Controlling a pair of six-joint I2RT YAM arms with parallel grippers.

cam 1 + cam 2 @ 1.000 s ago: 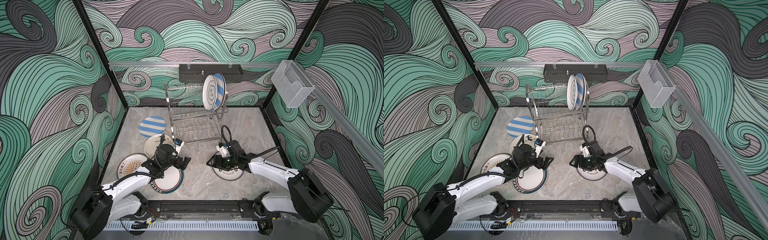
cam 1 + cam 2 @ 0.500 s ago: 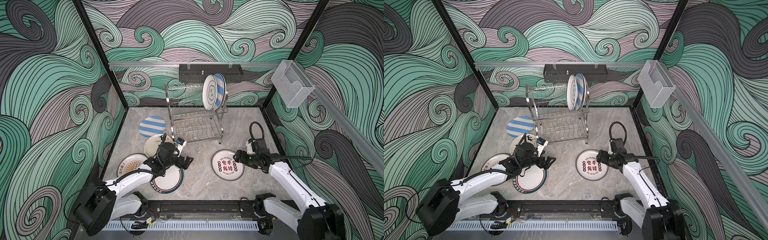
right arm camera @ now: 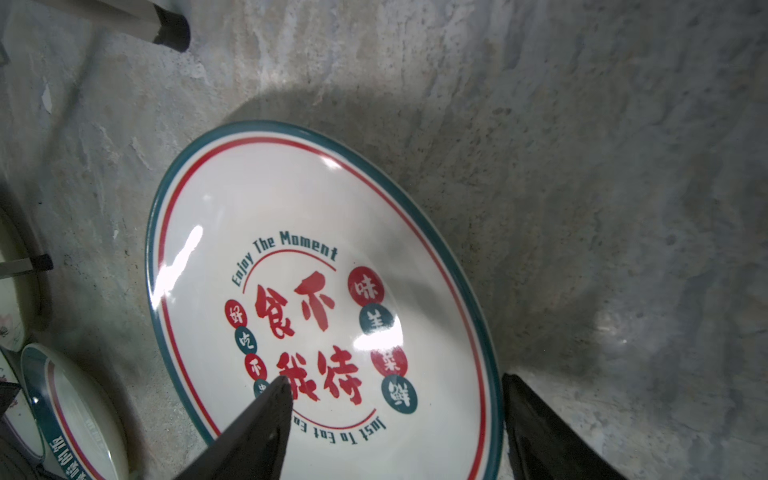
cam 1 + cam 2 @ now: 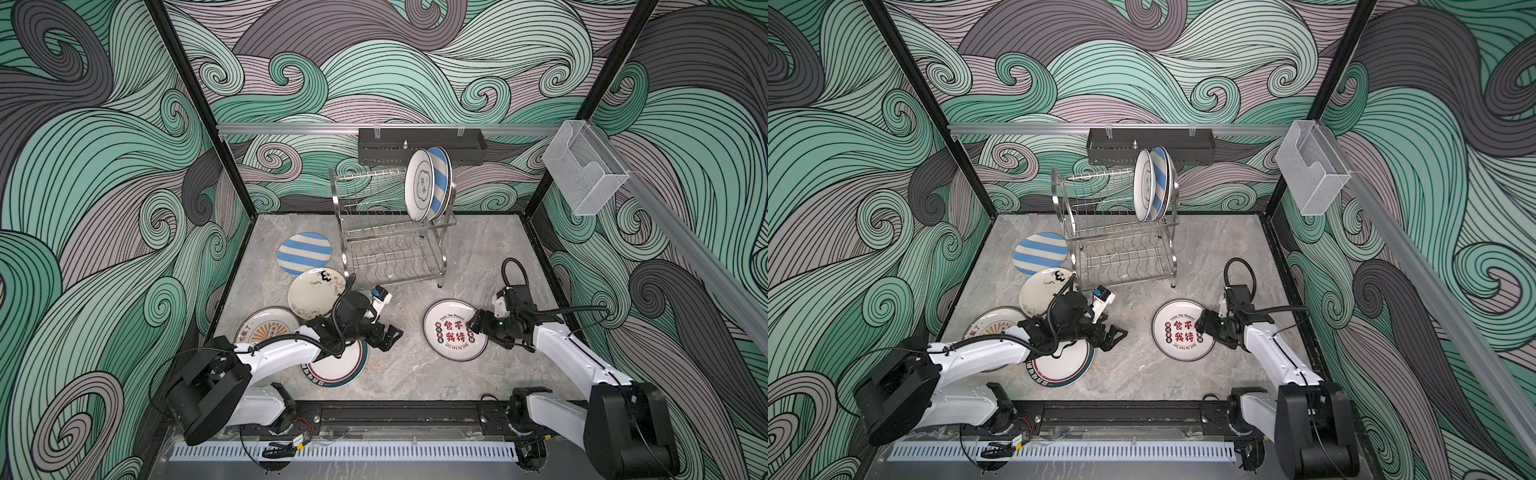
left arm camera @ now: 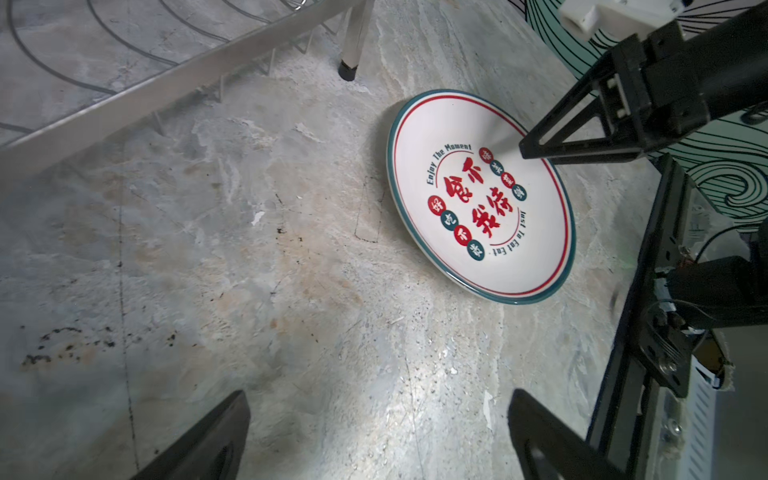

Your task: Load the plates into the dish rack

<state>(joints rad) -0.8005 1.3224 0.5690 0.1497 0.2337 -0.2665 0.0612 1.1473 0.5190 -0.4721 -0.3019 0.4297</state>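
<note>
The dish rack [image 4: 390, 232] stands at twelve o'clock on the table [image 4: 415, 382], near the back wall. At the right end of its upper shelf two plates stand on edge: a white plate [image 4: 419, 187] in front and a blue-striped plate [image 4: 442, 178] just behind it.

Five more plates lie flat on the table. At ten o'clock, just beside the rack, there is a second striped plate [image 4: 304, 253], and the cartoon plate [image 4: 316, 293] sits next to it. The sunburst plate [image 4: 266, 330] is at eight o'clock. The teal-rimmed plate [image 4: 338, 365], at seven, lies partly under the left arm. The character plate [image 4: 453, 334] is alone at four o'clock.

The right gripper [image 3: 395, 382] hangs low over the character plate's right edge. Its jaws are spread wide, one finger over the printed centre and the other outside the rim, and they grip nothing. The left gripper [image 5: 378, 399] is also spread, over bare table between the teal-rimmed and character plates.

A black tray [image 4: 374, 151] hangs on the back wall above the rack, but I cannot tell what it holds. A clear box [image 4: 586, 174] hangs at two o'clock.
</note>
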